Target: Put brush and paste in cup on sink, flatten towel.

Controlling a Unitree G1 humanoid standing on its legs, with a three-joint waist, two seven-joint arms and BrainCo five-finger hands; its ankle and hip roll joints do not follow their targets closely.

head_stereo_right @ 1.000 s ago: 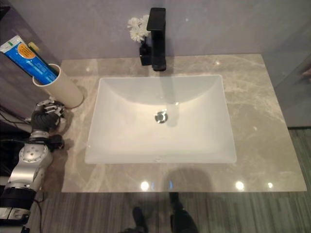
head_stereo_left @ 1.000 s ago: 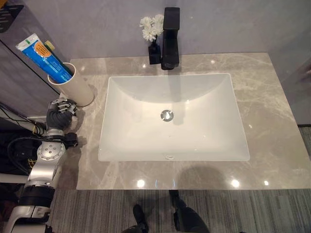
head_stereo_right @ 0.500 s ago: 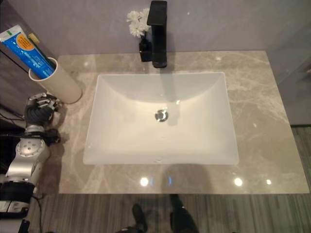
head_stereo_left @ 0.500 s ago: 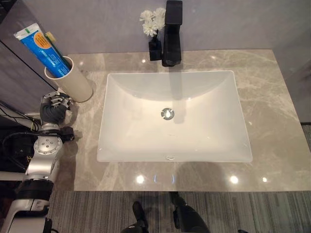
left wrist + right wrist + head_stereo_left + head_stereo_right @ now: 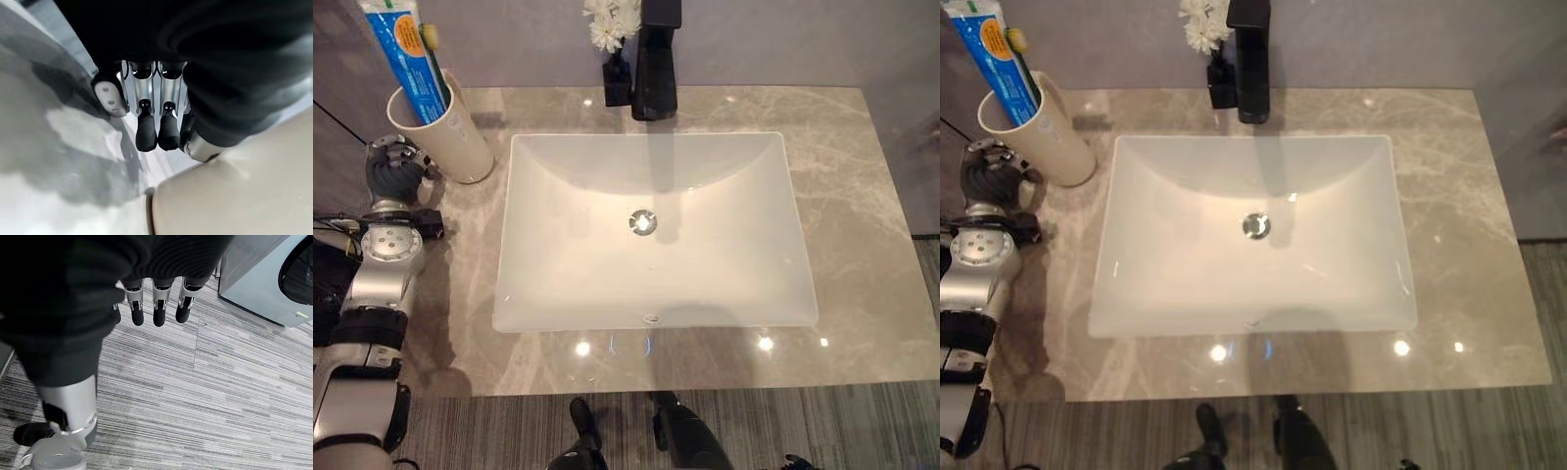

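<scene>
Black faucet (image 5: pixel 656 59) and white flowers (image 5: pixel 612 24) behind basin (image 5: pixel 651 230); cup (image 5: pixel 445 132) holding toothpaste (image 5: pixel 403 49) and toothbrush (image 5: pixel 433 54), left hand (image 5: pixel 393 168) beside, fingers curled shut; right hand (image 5: pixel 154 303) straight-fingered over floor.

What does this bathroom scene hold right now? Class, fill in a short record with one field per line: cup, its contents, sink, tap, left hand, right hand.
cup: cream cup standing on the marble counter, at the basin's far left corner
contents: blue toothpaste tube and toothbrush, both upright in it
sink: white rectangular basin, nothing in it
tap: black tap behind the basin, white flowers beside it
left hand: left hand next to the cup, fingers curled shut, holding nothing
right hand: right hand hanging over striped floor, open
</scene>
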